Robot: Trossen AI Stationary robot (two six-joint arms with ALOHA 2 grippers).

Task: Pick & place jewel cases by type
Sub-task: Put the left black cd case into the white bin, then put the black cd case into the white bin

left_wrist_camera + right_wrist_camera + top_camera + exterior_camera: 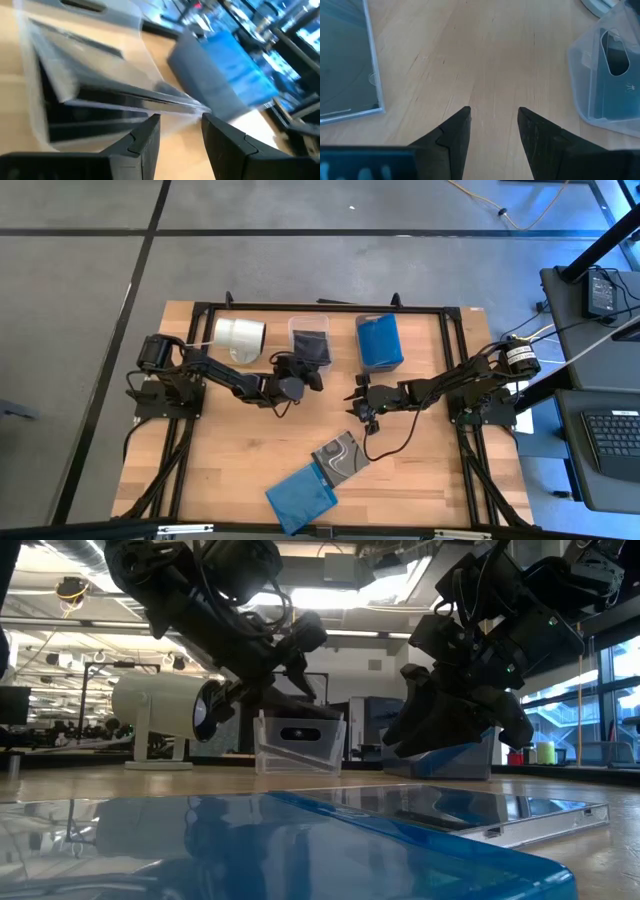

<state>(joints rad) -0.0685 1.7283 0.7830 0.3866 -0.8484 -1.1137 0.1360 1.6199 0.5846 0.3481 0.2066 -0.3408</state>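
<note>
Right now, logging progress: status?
Left gripper open by dark-case bin. Right gripper open, empty. Swirl case, blue case still unsorted.

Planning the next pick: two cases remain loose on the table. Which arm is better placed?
Probably right: the right gripper hangs open over bare table near the swirl-art case; the left gripper is at the dark-case bin.

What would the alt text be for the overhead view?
Two open grippers, left gripper and right gripper, hover mid-table near two bins: dark cases and blue cases. A swirl-art case and blue case remain.
</note>
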